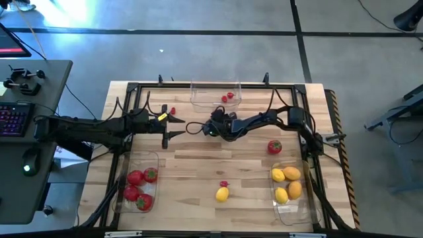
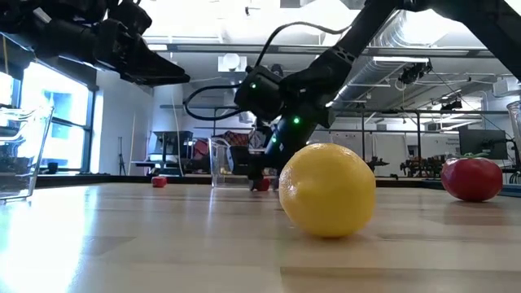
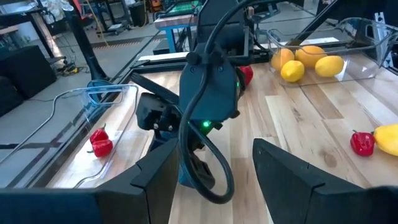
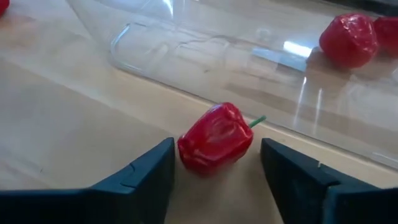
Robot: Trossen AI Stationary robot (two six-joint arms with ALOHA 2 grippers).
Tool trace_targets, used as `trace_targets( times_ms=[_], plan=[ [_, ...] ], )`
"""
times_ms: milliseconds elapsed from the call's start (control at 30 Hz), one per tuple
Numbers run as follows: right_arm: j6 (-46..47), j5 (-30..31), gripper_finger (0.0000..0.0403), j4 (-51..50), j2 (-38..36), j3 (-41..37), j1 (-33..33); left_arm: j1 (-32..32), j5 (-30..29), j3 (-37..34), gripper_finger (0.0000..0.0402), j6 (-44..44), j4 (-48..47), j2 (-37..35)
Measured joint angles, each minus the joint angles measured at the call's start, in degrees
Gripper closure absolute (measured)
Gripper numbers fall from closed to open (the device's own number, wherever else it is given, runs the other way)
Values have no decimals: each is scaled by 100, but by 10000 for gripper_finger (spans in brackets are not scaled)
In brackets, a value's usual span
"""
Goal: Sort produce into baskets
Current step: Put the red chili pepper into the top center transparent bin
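right end effector: open, fingers low on the table, straddling a small red pepper without touching it.
pepper: lies on its side between the fingers, stem pointing toward the bin.
bin: clear, just beyond the pepper, two red pieces inside.
left end effector: open, empty, farther off; right arm is nearer.

- High view: overhead, facing straight down; whole table and both arms.
- Low view: tabletop height, level across the boards; yellow lemon close up, room behind.
- Left wrist view: faces the right arm's wrist; shares that lemon.
- Right wrist view: close on small red pepper beside clear bin.
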Motion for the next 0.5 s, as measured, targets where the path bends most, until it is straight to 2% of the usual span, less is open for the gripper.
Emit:
trace_targets(
  times_ms=[333,433,500],
  plan=[
    [-650,-137,303,-28,-23,4,89,2,2,0,212,0,-13,0],
    [-982,-462,323,-102,-144,-1,149,2,2,0,212,0,-15,0],
    [-1142,-888,325,-116,-279,-7,194,1,2,0,212,0,-25,0]
  ],
)
